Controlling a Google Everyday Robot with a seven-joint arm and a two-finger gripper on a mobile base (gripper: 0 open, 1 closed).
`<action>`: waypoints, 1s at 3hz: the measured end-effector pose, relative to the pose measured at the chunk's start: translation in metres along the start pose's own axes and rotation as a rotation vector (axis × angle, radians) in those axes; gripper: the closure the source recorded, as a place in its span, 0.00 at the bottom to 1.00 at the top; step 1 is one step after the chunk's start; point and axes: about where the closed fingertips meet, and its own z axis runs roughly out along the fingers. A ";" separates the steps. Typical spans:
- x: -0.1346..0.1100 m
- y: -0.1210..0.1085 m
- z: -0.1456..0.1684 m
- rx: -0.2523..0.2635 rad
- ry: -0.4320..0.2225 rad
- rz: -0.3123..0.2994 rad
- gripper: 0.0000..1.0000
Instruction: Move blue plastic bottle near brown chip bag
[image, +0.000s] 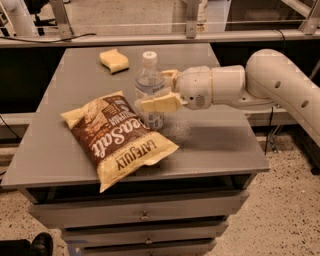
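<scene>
The blue plastic bottle (149, 90), clear with a white cap and a pale label, stands upright on the grey table (215, 145). It is right beside the upper right edge of the brown chip bag (117, 137), which lies flat with "Sea Salt" script on it. My gripper (162, 90) reaches in from the right at the bottle's mid height. One cream finger crosses the bottle's front and the other is behind it, and they are opening around the bottle. The bottle's base is on or just above the table.
A yellow sponge (114, 60) lies at the back left of the table. My white arm (270, 82) stretches over the table's right side. Drawers sit under the table front. A rail and a glass panel run behind the table.
</scene>
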 end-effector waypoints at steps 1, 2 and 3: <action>0.000 -0.008 -0.013 0.019 0.018 -0.019 0.00; -0.003 -0.027 -0.047 0.084 0.041 -0.046 0.00; -0.010 -0.055 -0.099 0.181 0.042 -0.072 0.00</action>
